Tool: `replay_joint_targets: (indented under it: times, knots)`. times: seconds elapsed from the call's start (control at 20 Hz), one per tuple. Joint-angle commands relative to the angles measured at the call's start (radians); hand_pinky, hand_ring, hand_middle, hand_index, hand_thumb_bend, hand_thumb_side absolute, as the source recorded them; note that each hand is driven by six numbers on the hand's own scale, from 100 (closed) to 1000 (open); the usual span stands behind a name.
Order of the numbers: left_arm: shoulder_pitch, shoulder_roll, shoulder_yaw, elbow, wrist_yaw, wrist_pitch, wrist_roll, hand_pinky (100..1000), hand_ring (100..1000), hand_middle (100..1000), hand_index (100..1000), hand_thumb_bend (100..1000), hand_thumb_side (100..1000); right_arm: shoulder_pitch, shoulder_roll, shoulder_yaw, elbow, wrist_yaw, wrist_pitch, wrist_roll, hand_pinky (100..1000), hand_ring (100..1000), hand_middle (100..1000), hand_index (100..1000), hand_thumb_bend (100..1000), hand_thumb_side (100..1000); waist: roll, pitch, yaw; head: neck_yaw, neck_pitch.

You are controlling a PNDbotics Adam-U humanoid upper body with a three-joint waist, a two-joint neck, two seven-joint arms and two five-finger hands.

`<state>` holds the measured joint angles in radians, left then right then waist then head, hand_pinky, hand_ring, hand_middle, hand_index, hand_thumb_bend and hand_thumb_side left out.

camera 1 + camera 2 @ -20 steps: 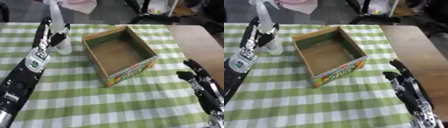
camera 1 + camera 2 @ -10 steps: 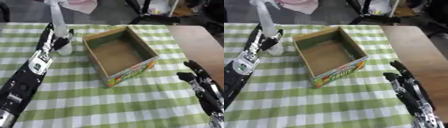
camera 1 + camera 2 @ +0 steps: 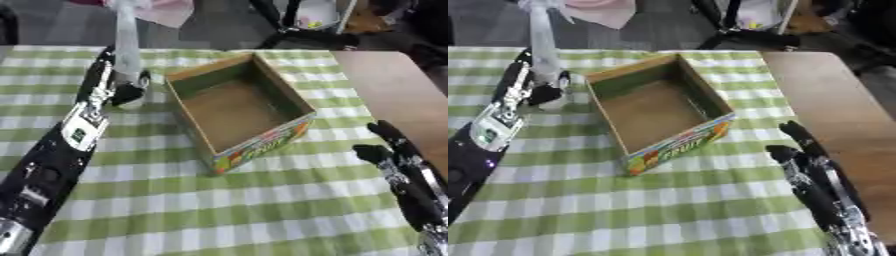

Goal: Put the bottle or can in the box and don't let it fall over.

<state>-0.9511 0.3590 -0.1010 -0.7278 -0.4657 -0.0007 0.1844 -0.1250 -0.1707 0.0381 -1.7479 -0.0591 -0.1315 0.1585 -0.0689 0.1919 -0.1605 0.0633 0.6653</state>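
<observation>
Left hand (image 3: 122,90) curled round the clear bottle (image 3: 128,50), upright on the tabletop (image 3: 219,210) just left of the cardboard box (image 3: 241,112). Right hand (image 3: 394,155) idle lower right, fingers straight, holding nothing.

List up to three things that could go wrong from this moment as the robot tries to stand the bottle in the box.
1. The bottle is tall and narrow, and the left hand holds it only near its base, so it could tip during the lift.
2. The box has high walls; the bottle's bottom could catch the near wall and topple.
3. The box sits loose on the cloth, so a knock might slide it.
</observation>
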Motion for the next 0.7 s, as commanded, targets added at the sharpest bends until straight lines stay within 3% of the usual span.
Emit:
replay_joint_targets:
  times: [0.05,0.4,0.7]
  knots:
    - [-0.011,0.014,0.004,-0.001,0.01,0.0,0.002,736,1000,1000,510,100,296,-0.01,-0.008,-0.002,-0.011,-0.007,0.0,0.003,847,788,967,995,100,543,0.002,-0.013,0.0,-0.001,-0.013]
    - [-0.004,0.026,0.002,-0.036,0.08,-0.047,-0.003,718,1000,1000,513,100,304,-0.01,-0.008,-0.003,-0.011,-0.006,0.0,0.002,847,788,967,995,100,544,0.004,-0.016,0.002,-0.002,-0.012]
    - [-0.009,0.078,-0.007,-0.166,0.208,-0.063,-0.016,703,1000,1000,510,100,326,-0.008,-0.01,-0.006,-0.01,-0.005,0.0,0.0,848,788,967,995,100,545,0.01,-0.02,0.006,-0.007,-0.007]
